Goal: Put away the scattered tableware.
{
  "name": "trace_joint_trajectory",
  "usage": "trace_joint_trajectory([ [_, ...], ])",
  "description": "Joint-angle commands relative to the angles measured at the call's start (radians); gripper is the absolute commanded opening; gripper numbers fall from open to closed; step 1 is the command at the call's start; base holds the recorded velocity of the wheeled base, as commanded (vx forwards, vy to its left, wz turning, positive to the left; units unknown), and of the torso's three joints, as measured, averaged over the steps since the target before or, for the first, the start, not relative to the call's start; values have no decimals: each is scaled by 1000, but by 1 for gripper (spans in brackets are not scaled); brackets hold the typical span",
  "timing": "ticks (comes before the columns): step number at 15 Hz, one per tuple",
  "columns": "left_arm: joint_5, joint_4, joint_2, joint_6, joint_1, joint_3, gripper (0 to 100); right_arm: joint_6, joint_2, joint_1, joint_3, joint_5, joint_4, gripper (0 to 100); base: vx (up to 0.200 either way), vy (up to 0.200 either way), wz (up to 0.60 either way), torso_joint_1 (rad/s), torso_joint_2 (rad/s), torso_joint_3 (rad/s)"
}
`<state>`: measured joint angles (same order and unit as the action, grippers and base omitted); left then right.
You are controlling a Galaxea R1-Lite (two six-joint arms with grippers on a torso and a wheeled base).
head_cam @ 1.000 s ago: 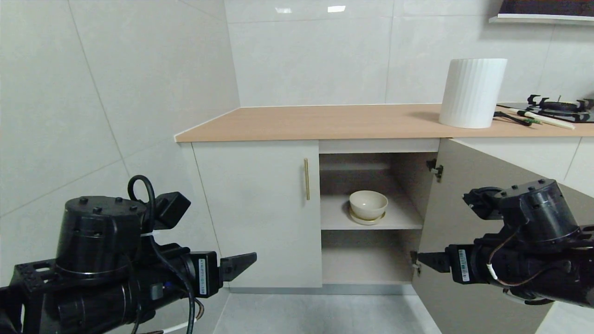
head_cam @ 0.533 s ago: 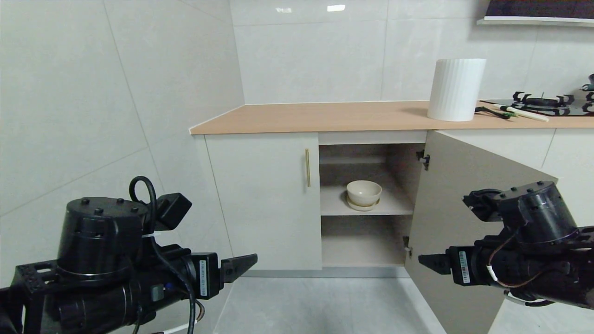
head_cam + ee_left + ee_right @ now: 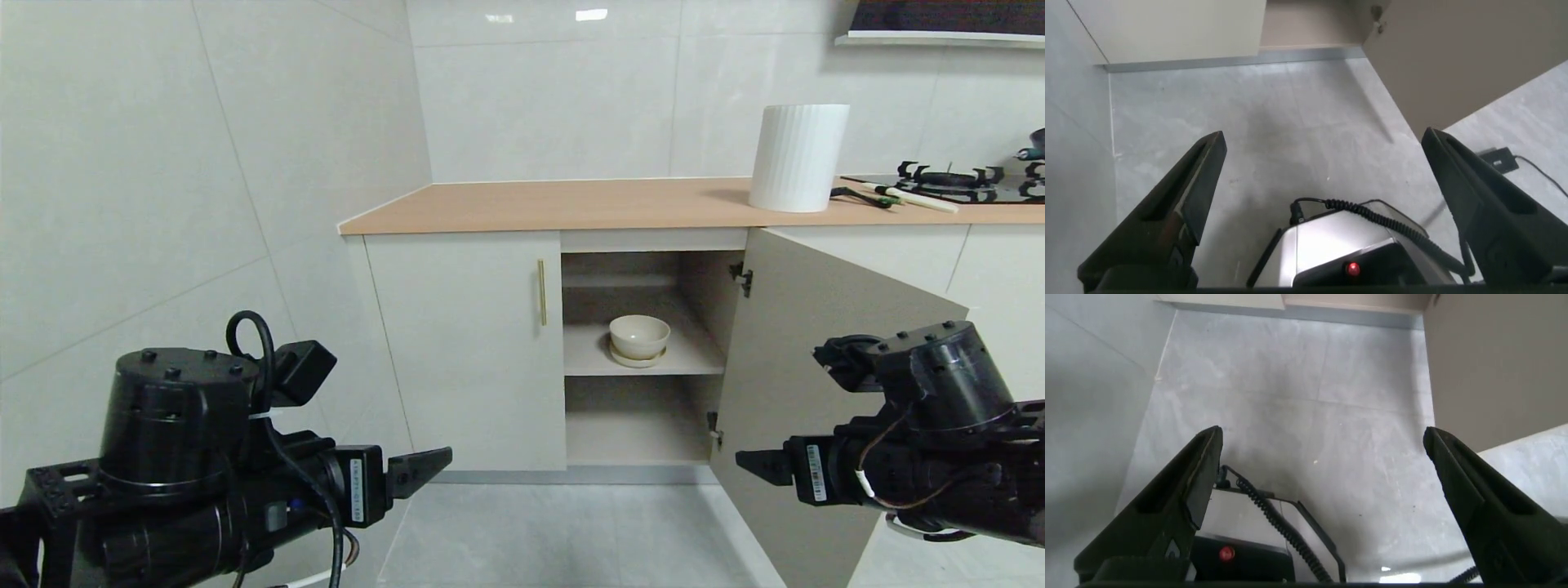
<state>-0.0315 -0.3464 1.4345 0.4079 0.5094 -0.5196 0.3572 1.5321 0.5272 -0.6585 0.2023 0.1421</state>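
My left gripper (image 3: pixel 1323 139) hangs low over the grey floor (image 3: pixel 1290 122) with its 2 fingers spread wide and nothing between them. My right gripper (image 3: pixel 1323 434) is the same, fingers well apart and empty, low beside the open cabinet door (image 3: pixel 816 343). Both point toward the cabinet but are well short of it.

Inside, 1 cream bowl (image 3: pixel 639 336) sits on a saucer (image 3: pixel 635 360) near the front edge of the upper shelf (image 3: pixel 694 359), about midway along it. The left door (image 3: pixel 465 351) is shut. On the countertop (image 3: pixel 571 204), a white ribbed container (image 3: pixel 798 158) stands near the front edge, with long utensils (image 3: pixel 914 198) lying just beside it toward the hob (image 3: pixel 951 178).
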Motion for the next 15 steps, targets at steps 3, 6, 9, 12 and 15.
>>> trace_joint_trajectory([
  [3,-2,0,3,-1,0,0,100,0,3,0,0,0,1,100,0,0,0,0,0,0],
  [6,-2,0,4,-1,0,0,100,-1,0,0,-3,0,-32,100,0,-200,0,1,5,4],
  [9,-2,0,6,-1,0,0,100,-23,-3,0,-9,0,-90,100,0,-200,0,9,1,1],
  [12,-2,0,4,0,0,0,100,-44,-7,0,-30,0,-193,100,0,-200,0,2,5,4],
  [15,-1,0,6,0,0,1,100,-50,-29,-6,-95,0,-380,100,0,-133,0,-2,0,3],
])
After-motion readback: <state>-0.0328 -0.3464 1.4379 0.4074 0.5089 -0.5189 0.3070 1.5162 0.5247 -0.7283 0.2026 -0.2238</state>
